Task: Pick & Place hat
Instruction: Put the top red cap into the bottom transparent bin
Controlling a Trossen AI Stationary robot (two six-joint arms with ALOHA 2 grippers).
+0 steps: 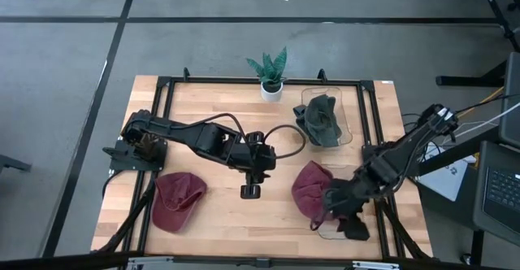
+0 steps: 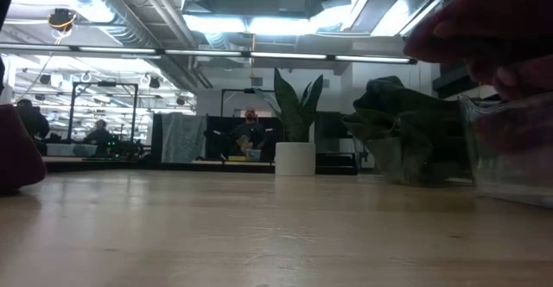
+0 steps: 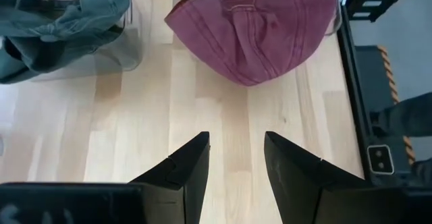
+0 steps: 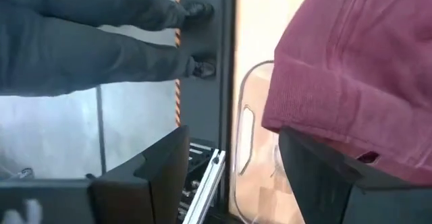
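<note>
High view shows the maroon hat (image 1: 312, 187) at lower right of the frame, its edge draped over the rim of a clear container (image 1: 331, 229) near the table's front edge. The right gripper (image 1: 351, 218) sits over that container, just beside the hat. In the right wrist view the hat (image 4: 364, 75) lies against one finger (image 4: 337, 177) while the other stands well clear, so the jaws look wide apart; whether the cloth is actually pinched I cannot tell.

A second maroon hat (image 1: 177, 200) lies flat at lower left. A dark green hat (image 1: 320, 120) fills another clear container (image 1: 347, 107) at upper right, beside a small potted plant (image 1: 270, 71).

The left gripper (image 1: 250, 190) hangs at centre over bare wood, fingers partly apart and holding nothing.

My reading is that the placing step is in hand: the hat is half in. The next move probably calls for easing the rest of the hat inside the container walls.

From the low view, the near container and hat are blurred and cut off at the right edge.
</note>
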